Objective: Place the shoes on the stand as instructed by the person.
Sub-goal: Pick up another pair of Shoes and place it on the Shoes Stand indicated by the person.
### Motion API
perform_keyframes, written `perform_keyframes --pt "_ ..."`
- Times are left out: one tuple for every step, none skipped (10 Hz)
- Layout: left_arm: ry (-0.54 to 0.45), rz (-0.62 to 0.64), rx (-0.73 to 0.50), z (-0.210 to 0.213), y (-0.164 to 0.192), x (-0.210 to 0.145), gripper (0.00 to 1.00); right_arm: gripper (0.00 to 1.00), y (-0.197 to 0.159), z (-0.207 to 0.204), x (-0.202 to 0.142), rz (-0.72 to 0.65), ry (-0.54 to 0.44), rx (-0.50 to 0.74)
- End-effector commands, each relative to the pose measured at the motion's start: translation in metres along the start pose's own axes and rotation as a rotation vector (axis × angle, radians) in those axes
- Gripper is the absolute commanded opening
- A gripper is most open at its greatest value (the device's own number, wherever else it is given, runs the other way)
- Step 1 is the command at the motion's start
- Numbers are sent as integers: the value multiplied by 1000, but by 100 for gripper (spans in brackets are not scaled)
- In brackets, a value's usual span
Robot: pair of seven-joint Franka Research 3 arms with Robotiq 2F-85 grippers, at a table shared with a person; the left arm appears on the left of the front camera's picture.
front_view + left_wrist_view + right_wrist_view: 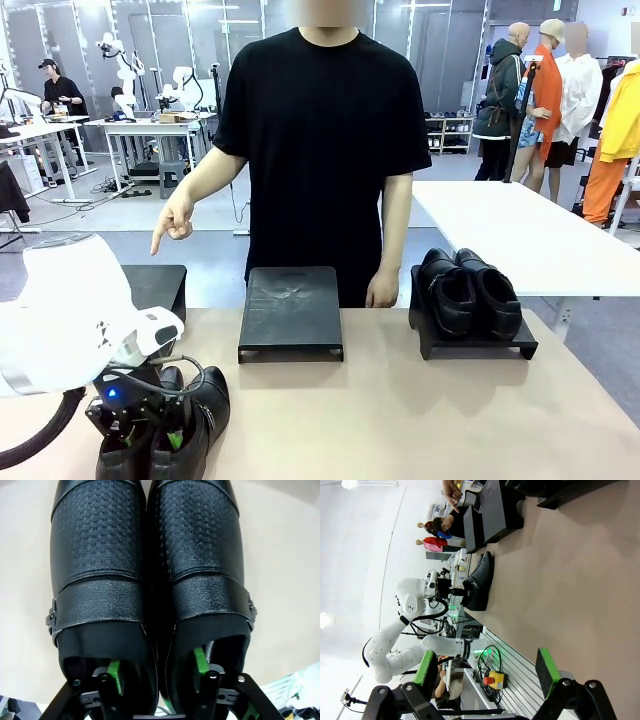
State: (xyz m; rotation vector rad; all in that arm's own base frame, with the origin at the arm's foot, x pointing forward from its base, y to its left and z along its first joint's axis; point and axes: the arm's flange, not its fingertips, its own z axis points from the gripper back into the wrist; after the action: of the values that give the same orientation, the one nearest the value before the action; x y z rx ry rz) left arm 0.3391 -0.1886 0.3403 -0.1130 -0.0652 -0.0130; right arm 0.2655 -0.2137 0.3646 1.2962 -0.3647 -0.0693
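**Progress.** By judgement the task is about half done. The first pair of shoes (470, 295) sits on the right stand (478, 348). The second pair of shoes (200, 415) stands on the worktop (400, 420) at near left. The middle stand (290, 310) is bare, and so is the visible part of the left stand (155, 285). The person (325, 150) at the far side points a hand (175, 222) down toward the left stand. This is probably where the second pair goes, so lifting, carrying and setting down remain.

**Orientation.** The second pair lies side by side and touching. Its long axis runs near to far, with the toes to the far side, turned slightly right, and the heel openings nearest. The first pair also lies near to far; its toes seem to face the far side, though the gloss makes this uncertain.

**End effectors.** The left end effector (157, 667) is lowered at the heels, with one green pad (114, 672) inside each shoe and the two inner walls between them. Whether the pads press those walls cannot be told. The right end effector (485, 672) hangs spread, with nothing between its fingers.
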Motion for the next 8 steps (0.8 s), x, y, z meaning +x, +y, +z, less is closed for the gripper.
perform_keyframes --pt "-19 19 32 -6 2 -1 0 100 1 4 -1 8 17 0" --pt "-18 10 33 -4 2 -2 0 100 1 4 -1 8 17 0" --pt "-18 4 34 -3 1 -2 2 100 1 4 -1 8 17 0" --pt "-16 0 37 -2 1 -2 0 100 1 4 -1 8 17 0" --pt "-17 -4 39 0 0 -2 0 100 1 4 -1 8 17 0" --pt "-21 -2 46 5 0 -2 0 100 1 4 -1 8 17 0" --pt "-33 -8 44 12 -2 -3 0 100 1 4 -1 8 17 0" --pt "-53 -12 42 26 -3 -3 0 100 1 4 -1 8 17 0"
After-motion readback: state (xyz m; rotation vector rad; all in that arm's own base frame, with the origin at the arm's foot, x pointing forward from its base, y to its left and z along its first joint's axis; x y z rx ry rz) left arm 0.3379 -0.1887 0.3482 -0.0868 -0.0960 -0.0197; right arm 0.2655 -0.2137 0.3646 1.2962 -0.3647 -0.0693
